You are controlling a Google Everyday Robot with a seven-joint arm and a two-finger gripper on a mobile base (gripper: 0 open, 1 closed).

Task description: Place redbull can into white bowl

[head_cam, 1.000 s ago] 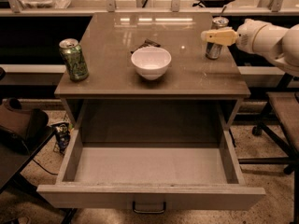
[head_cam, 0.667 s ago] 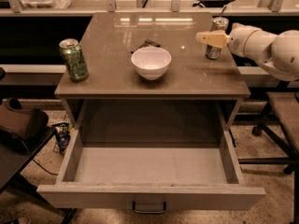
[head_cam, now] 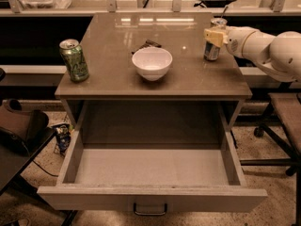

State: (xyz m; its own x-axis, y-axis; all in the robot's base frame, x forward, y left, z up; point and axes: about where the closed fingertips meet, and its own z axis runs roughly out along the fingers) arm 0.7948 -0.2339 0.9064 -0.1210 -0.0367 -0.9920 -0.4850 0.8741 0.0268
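Note:
The redbull can, slim, silver and blue, stands at the right rear of the brown table top. My gripper reaches in from the right on a white arm. Its pale fingers are closing around the can's upper part, and the can's silver top shows just behind them. The white bowl sits empty near the middle of the table, to the left of the can and a little nearer the front edge.
A wider green can stands at the table's left edge. A small dark object lies just behind the bowl. The drawer below is pulled wide open and empty. An office chair stands at the right.
My arm has shifted slightly left along the table's right side, and the redbull can has moved slightly left with it. The bowl and the green can have not moved.

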